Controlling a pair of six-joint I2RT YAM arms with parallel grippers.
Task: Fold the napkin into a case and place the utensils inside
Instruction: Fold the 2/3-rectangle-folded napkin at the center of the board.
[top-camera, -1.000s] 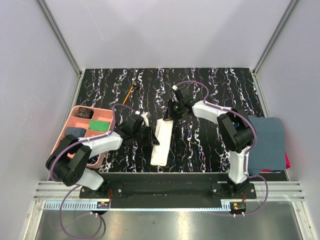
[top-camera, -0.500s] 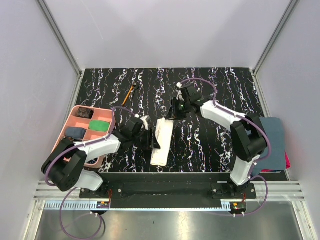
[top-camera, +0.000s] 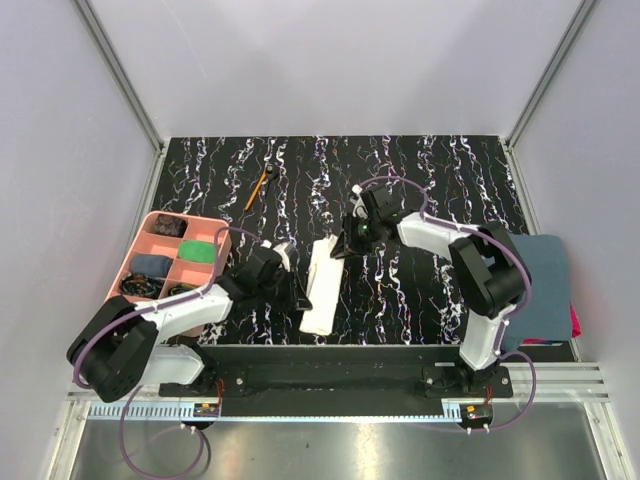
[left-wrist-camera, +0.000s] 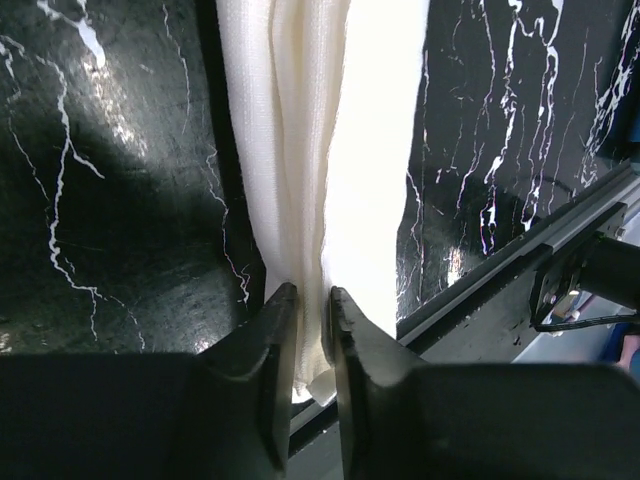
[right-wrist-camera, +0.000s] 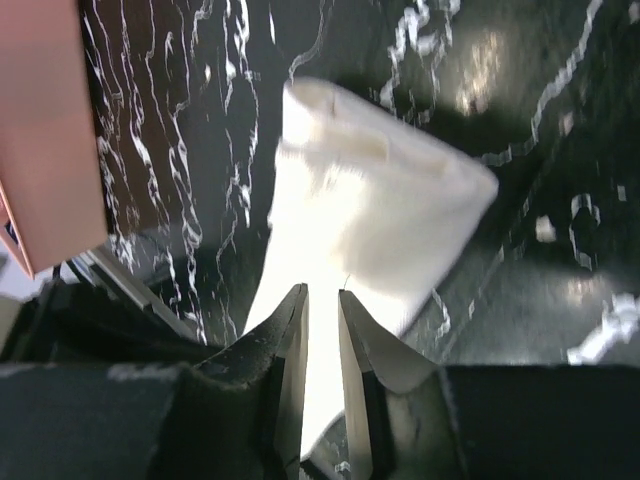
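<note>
The cream napkin (top-camera: 322, 285) lies on the black marbled table as a narrow folded strip, the case, running from far to near. My left gripper (top-camera: 300, 297) is at its near left edge. In the left wrist view the left gripper (left-wrist-camera: 310, 292) is shut on a raised fold of the napkin (left-wrist-camera: 340, 150). My right gripper (top-camera: 343, 247) is at the strip's far end. Its jaws (right-wrist-camera: 322, 292) stand narrow over the napkin (right-wrist-camera: 370, 200), with cloth showing between them. One of the utensils, a thin orange-handled stick (top-camera: 260, 185), lies far left on the table.
A pink compartment tray (top-camera: 150, 232) with small items stands at the left, and its wall (right-wrist-camera: 45, 130) shows in the right wrist view. A dark blue-grey towel (top-camera: 535, 285) lies at the right edge. The table's front rail (left-wrist-camera: 520, 260) runs just beyond the napkin's near end.
The left gripper opened, slid toward the near end of the strip and closed on the cloth again. The right gripper shifted slightly at the far end.
</note>
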